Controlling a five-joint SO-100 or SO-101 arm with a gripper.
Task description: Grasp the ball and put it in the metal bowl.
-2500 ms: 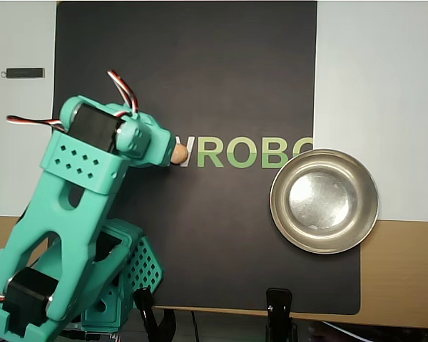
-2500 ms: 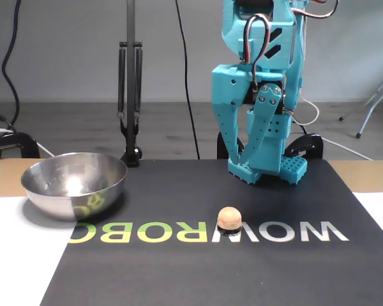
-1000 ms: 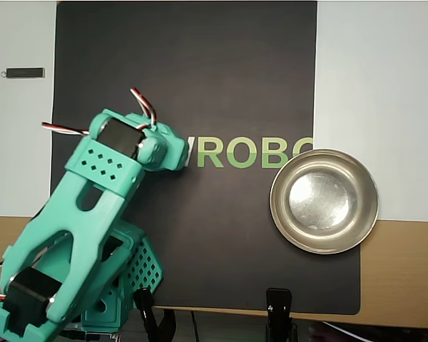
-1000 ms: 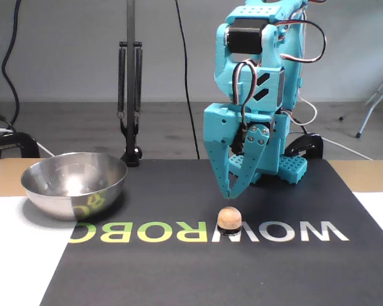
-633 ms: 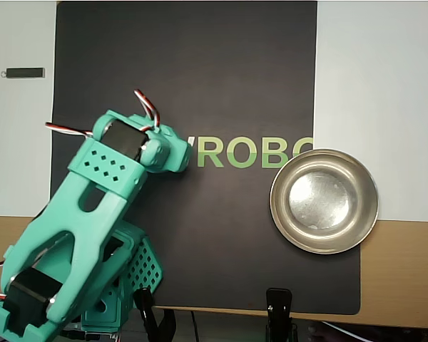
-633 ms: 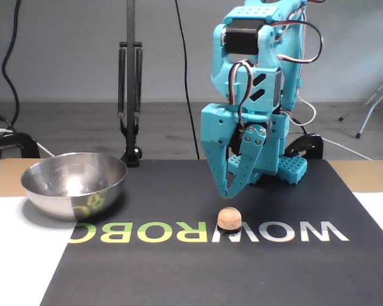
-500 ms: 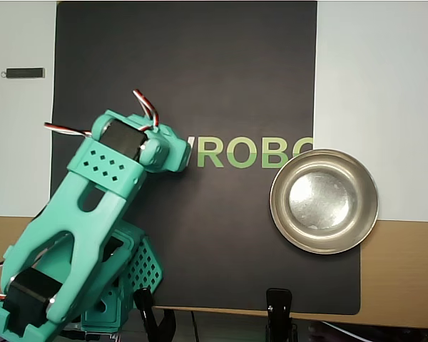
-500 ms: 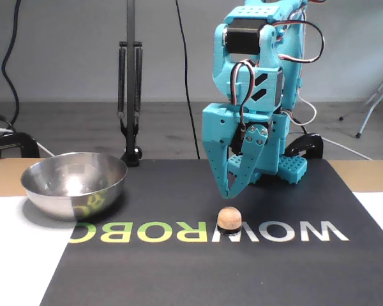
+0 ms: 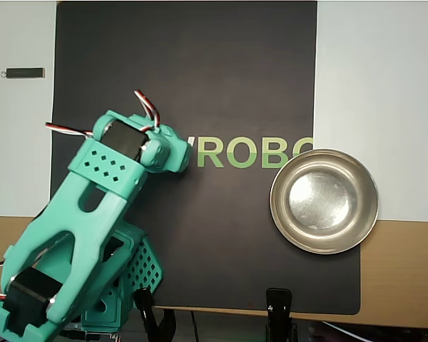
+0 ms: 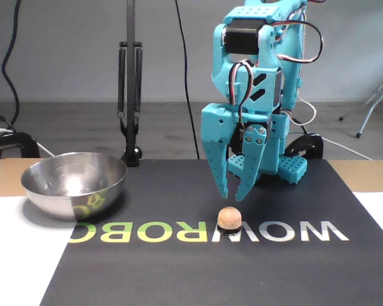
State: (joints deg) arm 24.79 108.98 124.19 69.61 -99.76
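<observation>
I'm watching the small smooth peach-tan ball [image 10: 229,218] sitting on the black printed mat [image 10: 198,268] | teal two-finger gripper [image 10: 230,197] hovering just above it, jaws slightly parted, gripping nothing

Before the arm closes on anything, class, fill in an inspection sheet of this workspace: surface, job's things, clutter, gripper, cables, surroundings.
Surface: black mat with printed letters, on a white and wood table.
Job's things: ball resting on the mat lettering, free; metal bowl empty, at the mat's edge.
Clutter: small dark stick on the white area.
Gripper: gripper just above the ball, jaws slightly apart, not touching it.
Cables: red-white-black servo wires on the arm.
Surroundings: black clamp stand, grey wall.
</observation>
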